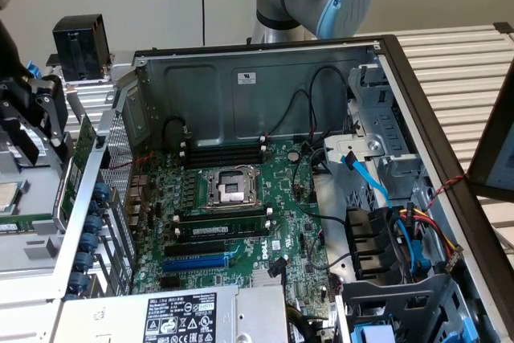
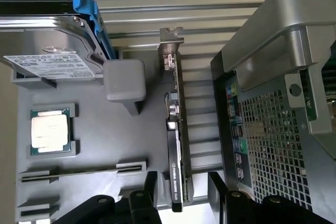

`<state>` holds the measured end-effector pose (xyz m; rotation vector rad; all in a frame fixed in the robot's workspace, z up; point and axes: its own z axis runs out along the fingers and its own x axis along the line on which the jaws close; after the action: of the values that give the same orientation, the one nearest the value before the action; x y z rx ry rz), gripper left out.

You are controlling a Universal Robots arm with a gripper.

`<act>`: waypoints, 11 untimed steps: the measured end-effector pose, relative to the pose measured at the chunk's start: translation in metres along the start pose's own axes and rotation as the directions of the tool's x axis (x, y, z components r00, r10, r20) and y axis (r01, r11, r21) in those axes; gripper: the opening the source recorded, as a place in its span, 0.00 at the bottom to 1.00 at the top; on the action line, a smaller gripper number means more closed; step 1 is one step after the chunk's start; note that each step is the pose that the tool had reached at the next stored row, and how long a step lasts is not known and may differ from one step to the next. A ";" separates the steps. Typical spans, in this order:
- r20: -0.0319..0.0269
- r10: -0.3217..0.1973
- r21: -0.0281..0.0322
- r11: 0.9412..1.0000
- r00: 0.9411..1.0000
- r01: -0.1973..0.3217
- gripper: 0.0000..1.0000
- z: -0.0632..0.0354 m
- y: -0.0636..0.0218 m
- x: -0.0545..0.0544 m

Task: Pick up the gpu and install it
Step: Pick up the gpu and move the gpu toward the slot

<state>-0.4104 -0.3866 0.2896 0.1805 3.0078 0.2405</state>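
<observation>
Slatted surface (image 2: 210,3), gray tray (image 2: 105,145) beside case (image 2: 273,129), with part-open tool (image 2: 182,178) straddling upright gpu (image 2: 176,145) in tray, one finger on each side.

gaps run along both gpu (image 2: 177,174) faces; computer case (image 2: 262,145) crowds one side, gray block (image 2: 125,80) the other.
</observation>
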 end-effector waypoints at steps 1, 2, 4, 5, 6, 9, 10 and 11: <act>0.001 0.001 0.000 1.000 1.000 -0.001 0.51 0.0015 0.0006 0.001; 0.001 0.002 0.000 1.000 1.000 -0.002 0.51 0.0024 0.0007 0.002; 0.005 0.003 0.000 1.000 1.000 -0.003 0.51 0.0046 0.0004 0.006; 0.008 0.004 0.000 1.000 1.000 -0.004 0.51 0.0056 0.0002 0.008; 0.011 0.005 -0.001 1.000 1.000 -0.005 0.51 0.0064 0.0000 0.009; 0.026 0.005 -0.002 1.000 1.000 -0.005 0.51 0.0084 -0.0005 0.010; 0.031 0.004 -0.003 1.000 1.000 -0.004 0.51 0.0092 -0.0003 0.010; 0.032 0.005 -0.003 1.000 0.999 -0.005 0.51 0.0102 0.0001 0.010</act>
<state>-0.4193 -0.3837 0.2785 0.1894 2.9756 0.2402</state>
